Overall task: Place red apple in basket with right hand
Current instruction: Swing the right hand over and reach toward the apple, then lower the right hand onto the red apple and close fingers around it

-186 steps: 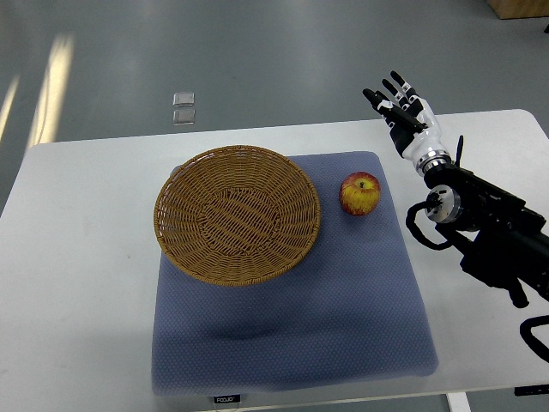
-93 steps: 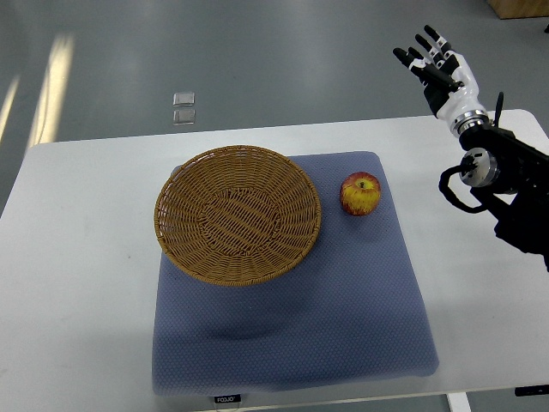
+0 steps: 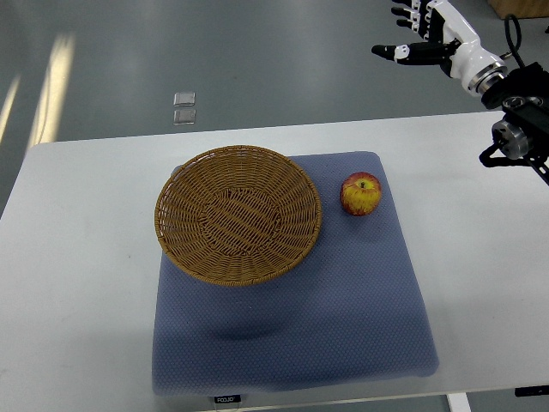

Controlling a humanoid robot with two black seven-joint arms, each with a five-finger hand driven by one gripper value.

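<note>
A red and yellow apple (image 3: 360,195) sits upright on the blue mat (image 3: 343,300), just right of the wicker basket (image 3: 238,214). The basket is round, shallow and empty. My right hand (image 3: 426,34) is raised at the top right, past the table's far edge, well above and to the right of the apple. Its fingers are spread and it holds nothing. Its black forearm (image 3: 519,120) enters from the right edge. The left arm is out of view.
The mat lies on a white table (image 3: 77,283). Two small clear squares (image 3: 184,107) lie on the grey floor beyond the table's far edge. A brown box corner (image 3: 519,7) shows at the top right.
My right hand has risen and pulled back up and to the right, away from the apple, and its fingers now point left. The apple and basket have not moved.
</note>
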